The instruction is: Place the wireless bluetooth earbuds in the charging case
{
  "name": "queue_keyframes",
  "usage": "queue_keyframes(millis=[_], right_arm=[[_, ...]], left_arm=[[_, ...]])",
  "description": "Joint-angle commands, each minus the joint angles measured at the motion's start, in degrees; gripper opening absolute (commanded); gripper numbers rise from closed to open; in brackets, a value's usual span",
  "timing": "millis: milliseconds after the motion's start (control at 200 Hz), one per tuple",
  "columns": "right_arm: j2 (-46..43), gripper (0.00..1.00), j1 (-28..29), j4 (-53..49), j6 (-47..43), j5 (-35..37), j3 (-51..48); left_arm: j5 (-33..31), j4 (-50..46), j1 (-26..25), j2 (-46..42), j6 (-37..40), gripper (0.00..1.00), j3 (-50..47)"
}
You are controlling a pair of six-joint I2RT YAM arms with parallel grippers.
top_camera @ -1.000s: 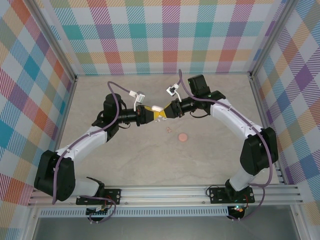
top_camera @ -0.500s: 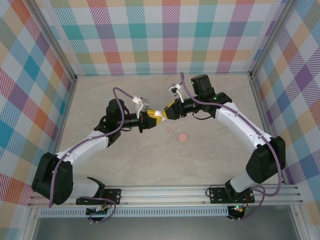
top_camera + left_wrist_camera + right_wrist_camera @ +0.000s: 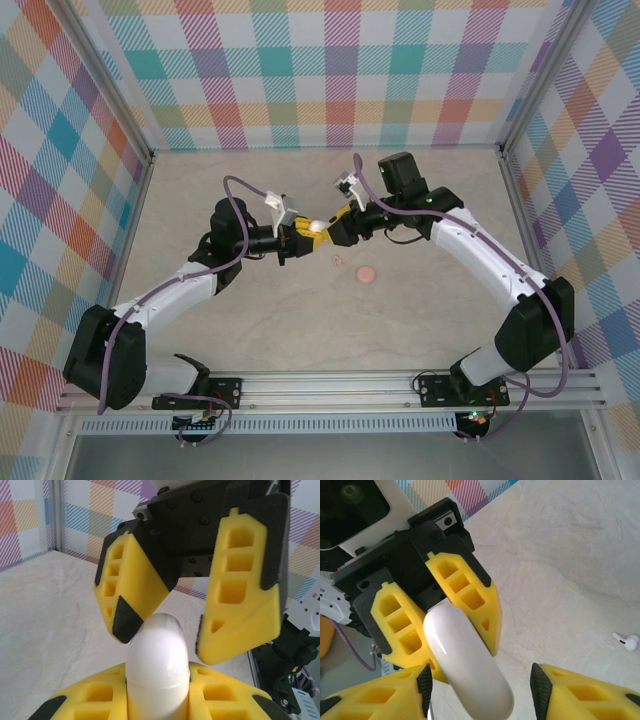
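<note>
The charging case is a glossy white pebble with its lid closed. My left gripper is shut on its lower half, a yellow finger on either side. In the top view the charging case hangs above the table between the left gripper and the right gripper. My right gripper is open, its black-padded fingertips spread wide around the free end of the charging case, not touching it. One earbud lies on the table beyond the right fingers.
A flat salmon-pink disc and a tiny pinkish bit lie on the marble tabletop just in front of the grippers. Checked walls enclose the table on three sides, with a metal rail along the near edge.
A second ago both grippers met at the case, which lay level. The left wrist has since turned and shifted slightly, keeping the case; the right fingers now stand apart around its free end.
</note>
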Motion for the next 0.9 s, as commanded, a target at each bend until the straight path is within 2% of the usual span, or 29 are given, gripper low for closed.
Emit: queue_keyframes(millis=[0, 495, 895], right_arm=[[-0.28, 0.57, 0.26, -1.13, -1.42, 2.72, 0.3], [-3.06, 0.58, 0.26, 3.6, 3.77, 15.64, -1.46], [-3.15, 0.6, 0.26, 3.12, 3.71, 15.81, -1.2]], left_arm=[[3.01, 2.92, -0.84, -1.04, 1.25, 0.11, -0.32], [4.14, 0.37, -1.84, -2.08, 3.37, 0.11, -0.37], [4.08, -0.39, -2.35, -2.27, 2.95, 0.11, 0.3]])
